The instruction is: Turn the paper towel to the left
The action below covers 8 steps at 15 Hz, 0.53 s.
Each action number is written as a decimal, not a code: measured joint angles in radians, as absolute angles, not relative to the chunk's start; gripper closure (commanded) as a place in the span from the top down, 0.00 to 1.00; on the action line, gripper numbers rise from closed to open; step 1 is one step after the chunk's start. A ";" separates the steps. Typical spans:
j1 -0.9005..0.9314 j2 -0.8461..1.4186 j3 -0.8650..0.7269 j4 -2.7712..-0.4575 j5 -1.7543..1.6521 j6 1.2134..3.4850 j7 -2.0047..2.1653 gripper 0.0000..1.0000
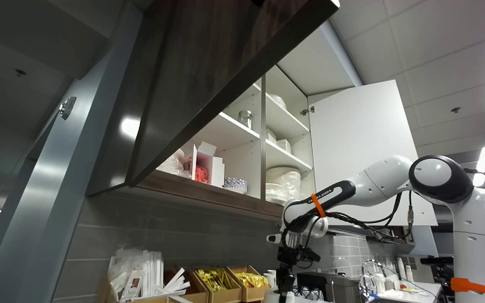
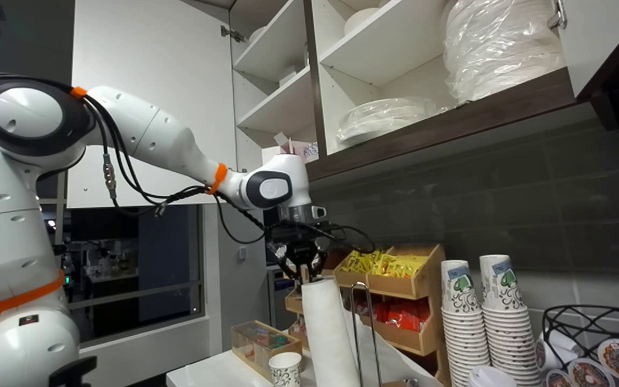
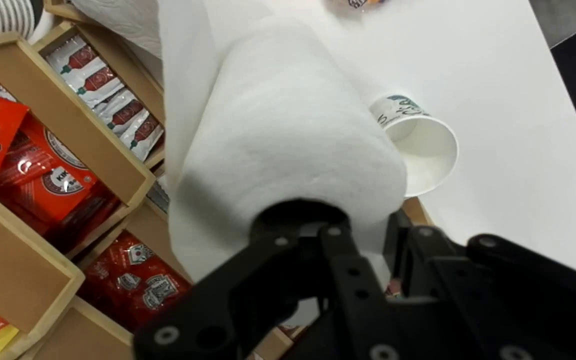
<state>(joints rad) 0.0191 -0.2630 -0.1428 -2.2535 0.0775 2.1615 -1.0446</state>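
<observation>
The paper towel (image 2: pixel 326 333) is a white roll standing upright on the counter, leaning slightly in the picture, beside a looped wire rod (image 2: pixel 360 290). A loose sheet hangs from it. My gripper (image 2: pixel 305 275) points down at the top of the roll. In the wrist view the roll (image 3: pixel 293 125) faces me with its dark core. My gripper (image 3: pixel 364 240) has one finger at the core and the other against the outer edge, with the roll's wall between them. The fingertips are partly hidden. In an exterior view the gripper (image 1: pixel 285 286) shows low, with the roll mostly cut off.
A paper cup (image 2: pixel 285 370) stands close beside the roll. A wooden condiment rack (image 2: pixel 422 279) stands behind it, and a small clear-topped box (image 2: pixel 264 346) nearby. Stacked cups (image 2: pixel 465 322) and a wire pod basket (image 2: pixel 599 344) are on the counter. Open cabinets (image 1: pixel 242 202) hang above.
</observation>
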 measured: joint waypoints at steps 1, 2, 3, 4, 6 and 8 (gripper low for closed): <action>0.019 -0.262 -0.147 -2.254 0.081 2.161 -1.095 0.05; 0.019 -0.260 -0.151 -2.254 0.087 2.161 -1.149 0.05; 0.019 -0.259 -0.156 -2.254 0.096 2.161 -1.203 0.05; 0.019 -0.258 -0.161 -2.254 0.107 2.161 -1.257 0.05; 0.019 -0.255 -0.170 -2.257 0.134 2.161 -1.358 0.05; 0.019 -0.251 -0.178 -2.257 0.161 2.153 -1.453 0.05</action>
<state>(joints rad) 0.0191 -0.2512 -0.1783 -2.2573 0.1609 2.1535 -1.4535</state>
